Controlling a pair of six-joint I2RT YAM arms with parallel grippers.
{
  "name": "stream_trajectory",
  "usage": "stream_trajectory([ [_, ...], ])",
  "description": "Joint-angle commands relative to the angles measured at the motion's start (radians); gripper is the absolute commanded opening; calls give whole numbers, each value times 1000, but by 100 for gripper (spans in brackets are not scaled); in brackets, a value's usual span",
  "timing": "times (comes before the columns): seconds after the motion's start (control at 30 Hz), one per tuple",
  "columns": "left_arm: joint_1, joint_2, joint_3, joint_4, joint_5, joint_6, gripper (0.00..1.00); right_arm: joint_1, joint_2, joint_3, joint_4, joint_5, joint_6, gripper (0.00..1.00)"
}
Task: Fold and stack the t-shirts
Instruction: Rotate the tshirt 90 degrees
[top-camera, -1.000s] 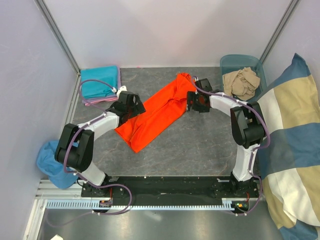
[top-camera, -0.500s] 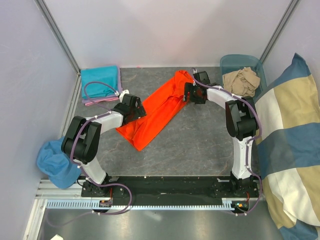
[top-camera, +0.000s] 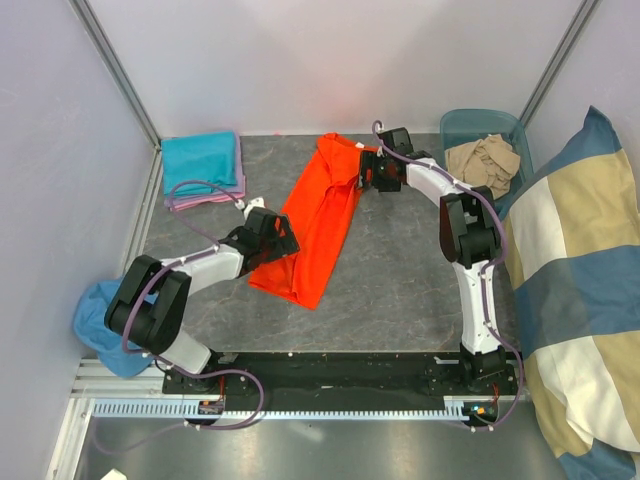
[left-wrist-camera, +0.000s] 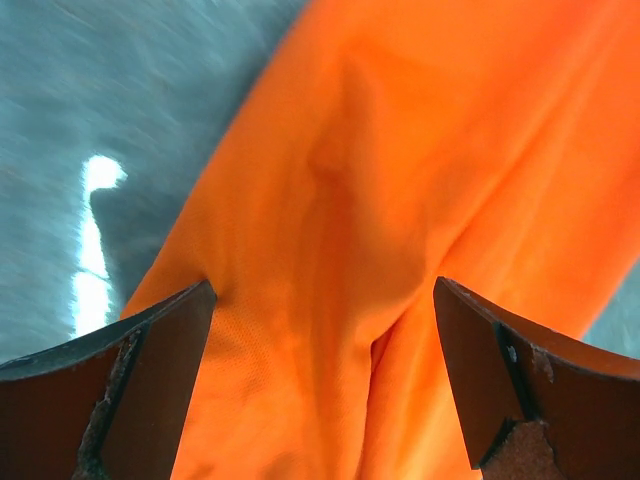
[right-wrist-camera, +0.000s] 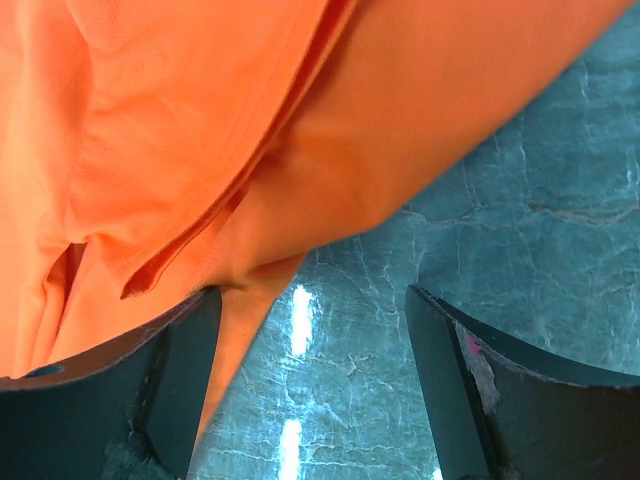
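Teal bin (top-camera: 468, 116), beige t-shirts (top-camera: 487, 163), blocked cushion (top-camera: 580, 285)

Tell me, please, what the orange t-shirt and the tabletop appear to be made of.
The orange t-shirt looks like soft, matte knit cloth: fine mesh texture, limp folds; fibre unclear. The tabletop looks like a hard, glossy, dark grey stone-pattern surface: pale veins, lamp glare; real stone or laminate, I cannot tell.

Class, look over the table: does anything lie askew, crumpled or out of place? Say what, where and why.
The orange t-shirt lies slanted across the middle of the table, folded lengthwise with wrinkled, uneven edges, unlike the teal t-shirt folded flat in the far left corner. In the bin at far right, beige cloth sits crumpled.
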Motion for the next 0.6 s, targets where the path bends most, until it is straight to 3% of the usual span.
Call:
stream_trajectory([
  [0.0, -120, 10, -55, -82, 94, -93, 100, -1, 93, 3, -126, -24, -35, 84],
  [0.3, -364, 19, -58, -139, 110, -202, 100, -7, -23, -81, -146, 28, -70, 84],
  [0.57, -396, -297, -110, -298, 41, -221, 100, -10, -259, -195, -149, 133, -73, 84],
])
